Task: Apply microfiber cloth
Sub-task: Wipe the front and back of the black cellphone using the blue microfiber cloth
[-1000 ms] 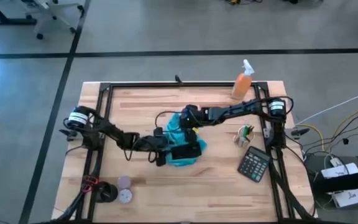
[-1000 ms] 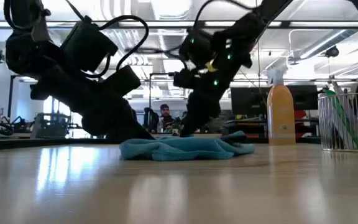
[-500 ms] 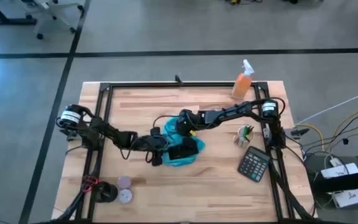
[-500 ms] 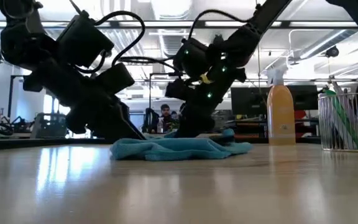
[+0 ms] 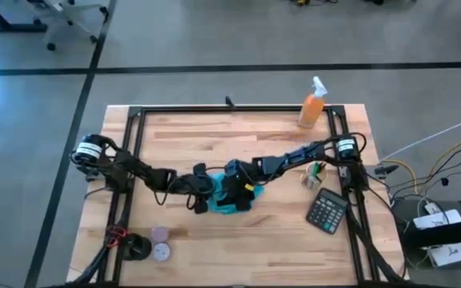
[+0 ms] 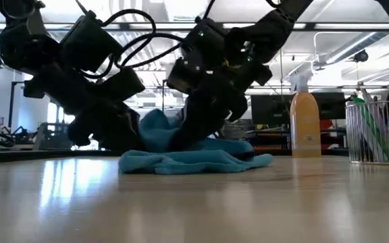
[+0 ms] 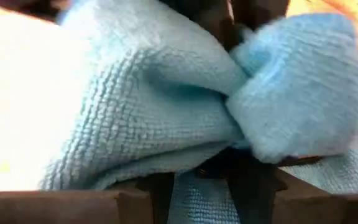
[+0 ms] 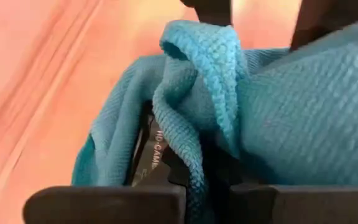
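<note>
From above, the light wooden table [image 5: 214,232], ringed by a black frame, stands on a grey floor crossed by dark lines. The microfiber cloth [image 5: 229,206] lies bunched at the table's centre. The left gripper [image 5: 208,192] meets it from 9 o'clock, the right gripper [image 5: 234,182] from 2 o'clock. An orange spray bottle [image 5: 313,106] stands toward 1 o'clock, a pen cup [image 5: 314,173] and a calculator [image 5: 327,211] toward 4 o'clock, two round discs [image 5: 161,243] toward 7 o'clock.

At table height, the cloth [image 6: 194,160] lies in a low heap on the glossy wood with one fold lifted between the two dark grippers. Behind is an open room with ceiling lights and pipes; the bottle [image 6: 304,125] and the wire cup [image 6: 373,131] stand at 3 o'clock.

The left wrist view is filled with cloth [image 7: 166,99]; whether those fingers are spread or closed cannot be told.

In the right wrist view the fingers pinch a fold of cloth [image 8: 197,68] over a dark object with lettering.
</note>
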Tool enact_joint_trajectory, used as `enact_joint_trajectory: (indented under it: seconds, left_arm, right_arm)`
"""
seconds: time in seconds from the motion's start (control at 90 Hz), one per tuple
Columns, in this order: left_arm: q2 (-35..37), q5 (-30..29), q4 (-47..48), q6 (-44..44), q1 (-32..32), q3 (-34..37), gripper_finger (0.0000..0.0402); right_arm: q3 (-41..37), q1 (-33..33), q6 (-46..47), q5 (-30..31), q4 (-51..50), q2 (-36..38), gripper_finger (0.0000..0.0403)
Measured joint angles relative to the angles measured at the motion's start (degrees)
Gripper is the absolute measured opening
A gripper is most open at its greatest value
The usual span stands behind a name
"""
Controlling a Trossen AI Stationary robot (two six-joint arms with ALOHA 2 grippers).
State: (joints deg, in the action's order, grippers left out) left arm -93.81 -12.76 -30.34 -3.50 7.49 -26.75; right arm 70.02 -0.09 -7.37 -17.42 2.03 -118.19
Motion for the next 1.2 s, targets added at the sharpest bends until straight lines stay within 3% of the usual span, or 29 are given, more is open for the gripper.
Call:
enact_joint_trajectory:
  seconds: [0.256, 0.411, 0.756, 1.2]
  left_arm:
    - [10.8, 1.3, 15.8, -4.3, 1.7, -0.1, 0.0116]
    - [13.2, 1.2, 13.2, -6.7, 4.7, 1.0, 0.0111]
    - [4.8, 1.2, 2.1, -7.5, 6.3, 1.5, 0.0099]
    - [-3.9, 1.2, -9.2, -9.5, 6.7, 1.4, 0.0099]
  right_arm:
    - [0.1, -0.8, 8.0, 0.5, 6.5, -4.2, 0.0]
    - [0.0, -1.3, 9.5, 2.2, 8.3, -4.7, 0.0]
    - [-1.1, -1.5, 8.2, -1.1, -1.4, 0.2, 0.0]
    - [-14.3, -1.4, 9.3, 1.7, -3.0, 11.7, 0.0]
